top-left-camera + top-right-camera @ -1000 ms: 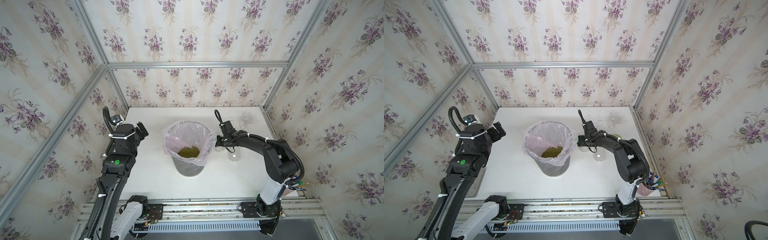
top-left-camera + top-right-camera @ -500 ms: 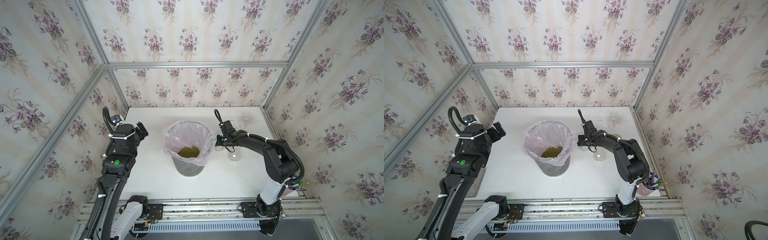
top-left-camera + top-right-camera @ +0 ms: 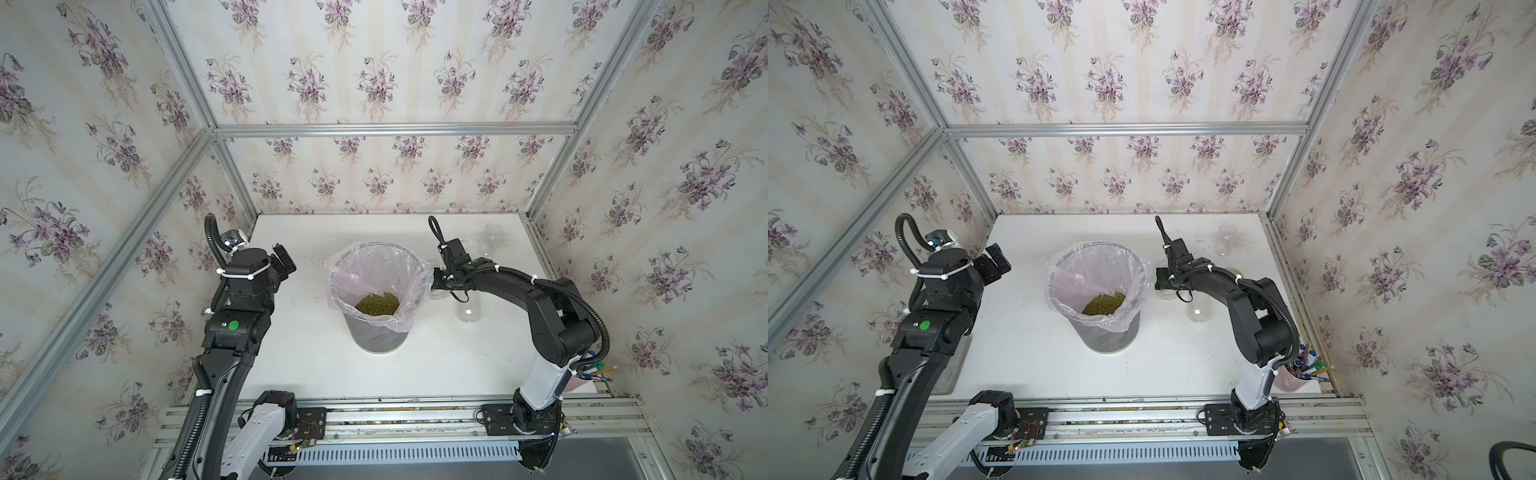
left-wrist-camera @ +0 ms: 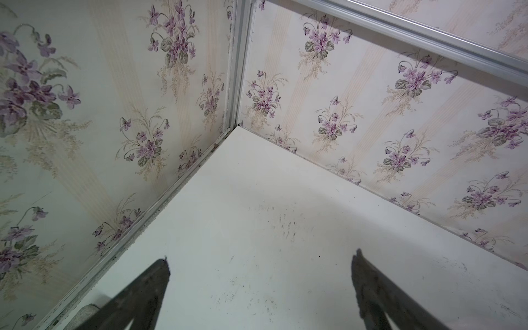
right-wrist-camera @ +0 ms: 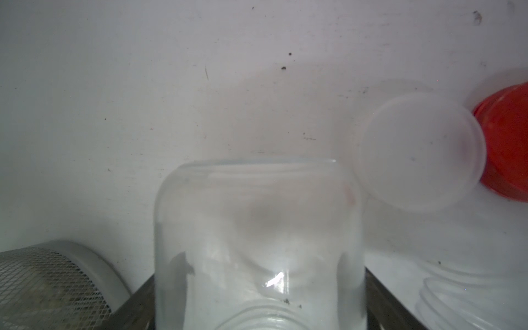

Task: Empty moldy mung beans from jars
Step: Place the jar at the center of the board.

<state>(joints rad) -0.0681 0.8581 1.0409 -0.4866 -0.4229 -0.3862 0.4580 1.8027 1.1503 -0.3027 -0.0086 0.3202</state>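
The beans (image 3: 377,303) lie as a small heap at the bottom of the bin (image 3: 376,338), which is lined with pinkish plastic and stands near the middle of the white table (image 3: 299,353). Just beside the bin, on its right side, the right gripper (image 5: 260,285) is closed on a clear jar (image 5: 260,214). Its fingers press on both sides of the jar. The mouth is turned to the wrist camera, and no beans show inside, only a few dark crumbs. Near this jar a white lid (image 5: 420,151) lies on the table and covers the edge of a red lid (image 5: 505,143). A second jar (image 3: 468,309) stands open close by, more toward the front, and a third jar (image 3: 490,239) is at the back, near the right wall (image 3: 582,249). So the strip between bin and right wall is crowded. The table in front of the bin, up to the metal rail (image 3: 415,409), is free, and on its left side there is only a flat grey board at the left front edge. The left gripper (image 4: 260,274) hangs over bare table near the back left corner, with its jaws spread wide and nothing between them. Compared with one second before I see no change: both arms, the jars and the bin are in the same places.
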